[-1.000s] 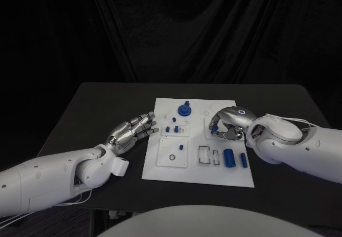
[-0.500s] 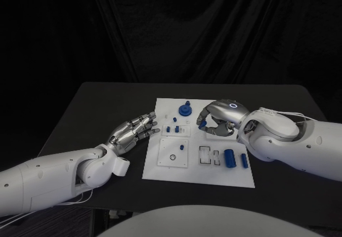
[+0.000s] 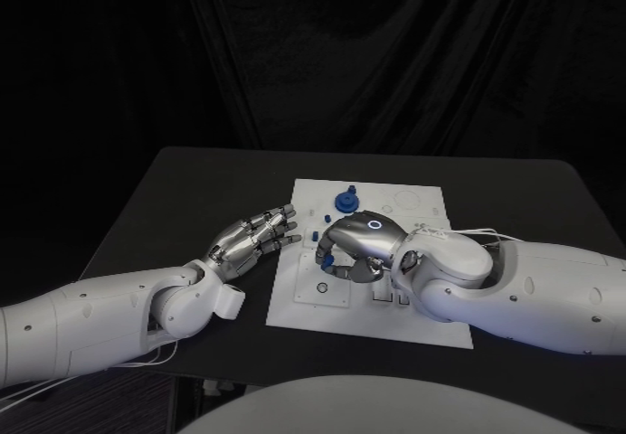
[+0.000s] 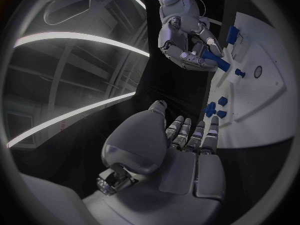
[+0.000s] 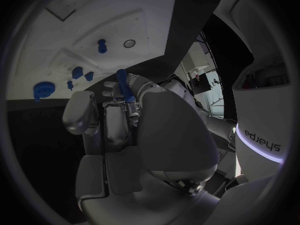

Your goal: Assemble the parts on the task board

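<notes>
The white task board point(image 3: 420, 201) lies in the middle of the black table. My right hand point(image 3: 355, 244) hovers over its left-middle part and pinches a slim blue rod point(image 5: 125, 91), which juts out past the fingertips; the left wrist view shows the same rod point(image 4: 215, 60) in that hand point(image 4: 184, 40). A blue gear-like part point(image 3: 347, 200) stands at the board's far edge, with a small blue peg point(image 3: 321, 220) near it. A dark ring point(image 3: 321, 287) sits on the raised square plate. My left hand point(image 3: 254, 237) rests open beside the board's left edge, fingers spread, holding nothing.
My right forearm point(image 3: 522, 289) lies across the board's right half and hides what is there. Bare black table point(image 3: 183, 199) stretches left of the board and behind it. Dark curtains hang at the back.
My right hand has travelled from the board's right side to its left-middle, carrying the blue rod. The left hand has stayed where it was.
</notes>
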`<action>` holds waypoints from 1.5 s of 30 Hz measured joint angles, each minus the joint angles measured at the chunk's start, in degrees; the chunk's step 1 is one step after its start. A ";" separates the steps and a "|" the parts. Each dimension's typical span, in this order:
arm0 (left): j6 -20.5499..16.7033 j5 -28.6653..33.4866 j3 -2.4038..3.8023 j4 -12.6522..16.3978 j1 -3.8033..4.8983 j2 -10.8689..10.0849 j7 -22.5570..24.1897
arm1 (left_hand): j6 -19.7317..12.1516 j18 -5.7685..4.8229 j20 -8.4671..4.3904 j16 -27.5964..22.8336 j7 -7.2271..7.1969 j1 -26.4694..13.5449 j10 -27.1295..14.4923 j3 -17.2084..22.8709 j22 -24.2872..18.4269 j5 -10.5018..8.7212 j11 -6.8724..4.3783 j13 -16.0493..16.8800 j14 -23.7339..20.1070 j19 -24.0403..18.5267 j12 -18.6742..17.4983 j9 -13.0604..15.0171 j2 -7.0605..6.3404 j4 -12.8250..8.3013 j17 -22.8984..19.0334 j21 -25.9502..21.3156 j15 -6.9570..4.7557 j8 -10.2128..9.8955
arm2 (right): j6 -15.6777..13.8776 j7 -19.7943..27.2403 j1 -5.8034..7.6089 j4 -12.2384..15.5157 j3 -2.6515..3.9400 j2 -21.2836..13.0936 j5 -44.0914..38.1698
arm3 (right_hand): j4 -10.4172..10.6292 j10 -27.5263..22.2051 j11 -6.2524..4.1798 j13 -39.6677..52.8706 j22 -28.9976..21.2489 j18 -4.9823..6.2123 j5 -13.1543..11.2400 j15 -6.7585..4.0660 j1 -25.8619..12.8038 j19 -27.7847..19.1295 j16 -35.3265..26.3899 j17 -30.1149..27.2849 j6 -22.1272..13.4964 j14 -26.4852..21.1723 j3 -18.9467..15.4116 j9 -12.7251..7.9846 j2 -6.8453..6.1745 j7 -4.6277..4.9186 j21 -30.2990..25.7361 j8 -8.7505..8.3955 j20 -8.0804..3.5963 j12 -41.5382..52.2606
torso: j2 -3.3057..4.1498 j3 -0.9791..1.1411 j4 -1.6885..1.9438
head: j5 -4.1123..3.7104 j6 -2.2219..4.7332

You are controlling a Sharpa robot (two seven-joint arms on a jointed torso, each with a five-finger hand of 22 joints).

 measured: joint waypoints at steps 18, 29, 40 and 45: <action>0.29 0.00 0.00 0.01 0.00 0.01 0.00 | 0.00 0.00 0.00 0.00 0.00 0.00 0.20 0.16 0.00 0.00 0.20 0.05 0.00 0.00 0.25 -0.01 0.00 0.16 -0.01 0.00 0.00 0.00 | 2.38 0.18 -3.14 -3.09 0.00 3.31 -3.15 | -0.16 -0.01 0.00 0.00 0.04 0.00 -0.02 0.00 -0.08 0.00 0.00 0.04 -0.42 0.00 0.16 0.11 -0.08 -0.01 0.00 0.00 0.00 -0.02 | -0.01 0.00 -0.02 | 0.04 0.00; 0.35 0.00 0.00 -0.01 0.00 0.07 0.00 | 0.00 0.00 0.00 0.00 0.00 0.00 0.20 0.15 0.00 0.00 0.20 0.04 0.00 0.00 0.25 -0.02 0.00 0.16 -0.01 0.00 0.00 0.00 | 3.68 0.06 -3.56 -3.49 0.01 3.34 -3.95 | -0.16 -0.01 -0.01 0.00 0.03 0.00 -0.23 0.00 -0.24 0.00 -0.01 -0.30 -0.42 0.00 0.16 0.16 -0.24 -0.01 0.00 0.00 0.00 -0.14 | -0.02 0.00 -0.03 | 0.22 0.00; 0.40 0.00 0.00 -0.06 -0.01 0.12 0.00 | 0.21 0.00 0.00 0.00 0.21 0.00 0.20 0.47 -0.05 -0.01 0.20 0.04 0.00 0.00 0.25 -0.02 0.00 0.16 -0.02 0.00 0.00 0.00 | 4.19 0.05 -4.27 -3.48 0.08 3.38 -4.20 | -0.16 -0.01 -0.01 0.00 0.03 0.00 -0.23 0.00 -0.24 0.00 -0.01 -0.36 -0.42 0.00 0.16 0.22 -0.23 -0.01 -0.01 0.00 0.00 -0.11 | -0.02 0.00 -0.03 | 0.38 0.00; 0.47 0.00 0.00 -0.06 -0.01 0.12 0.00 | 0.21 0.00 0.00 0.00 0.21 0.00 0.20 0.47 -0.05 -0.01 0.20 0.04 0.00 0.00 0.25 -0.03 0.00 0.16 -0.02 0.00 0.00 0.00 | 4.18 0.05 -4.39 -3.55 0.12 3.42 -4.25 | -0.16 -0.01 -0.01 0.00 0.02 0.00 -0.24 0.00 -0.24 0.00 -0.01 -0.36 -0.42 0.00 0.16 0.21 -0.24 -0.01 -0.26 0.00 0.00 -0.09 | -0.02 0.00 -0.02 | 0.31 0.00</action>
